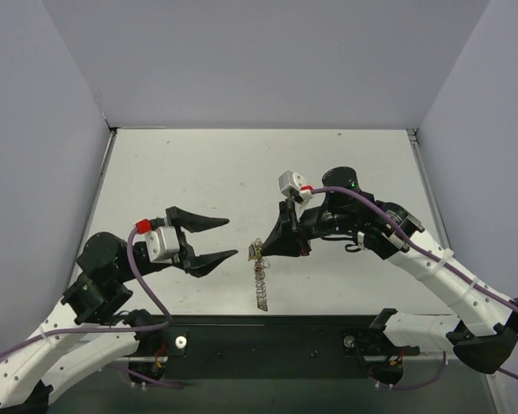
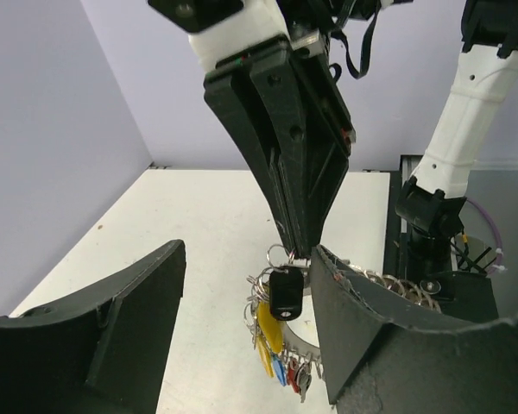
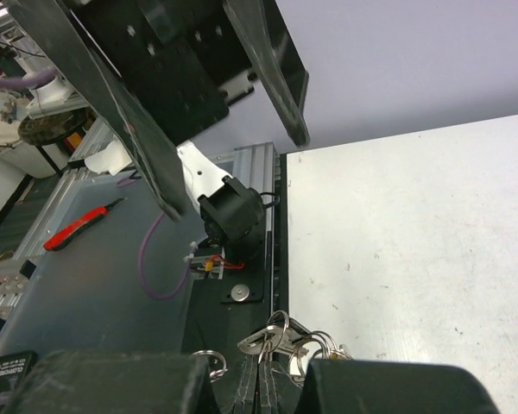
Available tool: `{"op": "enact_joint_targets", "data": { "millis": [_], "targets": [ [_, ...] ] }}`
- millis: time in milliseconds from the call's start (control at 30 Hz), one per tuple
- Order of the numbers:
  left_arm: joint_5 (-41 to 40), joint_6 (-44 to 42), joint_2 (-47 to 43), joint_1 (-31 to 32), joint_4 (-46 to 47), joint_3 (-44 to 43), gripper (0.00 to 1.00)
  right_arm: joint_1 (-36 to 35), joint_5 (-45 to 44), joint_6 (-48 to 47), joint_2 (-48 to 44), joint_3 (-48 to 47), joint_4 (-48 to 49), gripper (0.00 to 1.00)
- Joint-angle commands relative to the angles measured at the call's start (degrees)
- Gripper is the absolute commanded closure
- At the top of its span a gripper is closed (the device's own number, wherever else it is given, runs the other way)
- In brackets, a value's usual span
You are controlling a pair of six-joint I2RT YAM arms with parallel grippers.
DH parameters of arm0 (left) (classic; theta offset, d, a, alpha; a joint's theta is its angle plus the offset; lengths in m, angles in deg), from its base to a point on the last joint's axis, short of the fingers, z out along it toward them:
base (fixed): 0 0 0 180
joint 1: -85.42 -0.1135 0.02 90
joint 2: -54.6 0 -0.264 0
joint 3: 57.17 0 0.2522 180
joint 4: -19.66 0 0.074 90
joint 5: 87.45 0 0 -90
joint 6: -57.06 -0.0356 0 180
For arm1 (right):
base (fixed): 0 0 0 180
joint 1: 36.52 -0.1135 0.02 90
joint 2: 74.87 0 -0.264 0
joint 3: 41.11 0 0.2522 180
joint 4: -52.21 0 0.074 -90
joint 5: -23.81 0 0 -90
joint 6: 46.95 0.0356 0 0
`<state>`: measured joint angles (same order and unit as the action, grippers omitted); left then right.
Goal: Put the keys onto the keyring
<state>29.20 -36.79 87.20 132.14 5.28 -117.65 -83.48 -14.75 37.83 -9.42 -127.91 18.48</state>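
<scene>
Above the arms, the top view takes in a pale, scuffed table [image 1: 198, 172] boxed in by plain grey-lilac walls [image 1: 268, 60], with a black rail [image 1: 268, 341] along its near edge. The left gripper [image 1: 231, 237] hovers above the table with its jaws spread wide, holding nothing. Just to its right, the right gripper [image 1: 266, 248] has its jaws pressed together on the top of the keys [image 1: 255, 252]. The keyring [image 1: 261, 289] shows edge-on as a thin toothed strip running from them towards the rail; it hangs above the table. In the left wrist view the same table meets the wall at a far corner. The right gripper [image 2: 293, 248] comes down from above, pinching a small silver loop. Below it dangle a black-headed key [image 2: 286, 293] and a yellow key [image 2: 268, 332], with blue and red heads lower down. The left arm's own right finger [image 2: 371, 345] hides much of the keyring [image 2: 382, 282], whose toothed rim curves behind it. In the right wrist view the silver keys [image 3: 272, 338] bunch at the bottom, the spread left fingers [image 3: 112, 103] fill the top, and beyond the table edge a red-handled tool [image 3: 78, 227] lies on a grey bench.
</scene>
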Motion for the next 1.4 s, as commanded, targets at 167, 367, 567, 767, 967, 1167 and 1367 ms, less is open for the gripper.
{"op": "enact_joint_targets", "data": {
  "millis": [167, 367, 567, 767, 967, 1167, 1367],
  "targets": [
    [7.6, 1.22, 14.31, -0.14, -21.6, -20.33, 0.31, -0.24, -2.57, -2.7, -2.43, -1.58, 0.19, 1.0],
    [15.6, 1.84, 22.4, -0.23, -30.39, -29.82, 0.22, -0.59, -4.33, -3.31, -2.35, -1.58, -0.95, 1.0],
    [18.78, -0.62, 28.65, -0.75, -38.74, -35.54, 0.24, -0.76, -4.24, -3.58, -2.43, -1.58, -1.22, 1.0],
    [21.94, -2.12, 32.25, -2.42, -40.6, -35.2, 0.31, -1.2, -4.33, -3.66, -2.43, -1.85, -1.48, 1.0],
    [24.67, -3.0, 34.63, -4.88, -40.42, -35.2, 0.33, -1.29, -4.42, -3.84, -2.7, -1.76, -1.57, 1.0],
    [26.34, -3.96, 36.39, -6.03, -40.6, -35.2, 0.47, -1.29, -4.77, -3.93, -2.7, -1.85, -1.65, 1.0],
    [28.01, -4.49, 36.92, -6.2, -40.95, -34.85, 0.59, -1.38, -5.21, -3.84, -2.52, -1.85, -1.65, 1.0]
  ]
}}
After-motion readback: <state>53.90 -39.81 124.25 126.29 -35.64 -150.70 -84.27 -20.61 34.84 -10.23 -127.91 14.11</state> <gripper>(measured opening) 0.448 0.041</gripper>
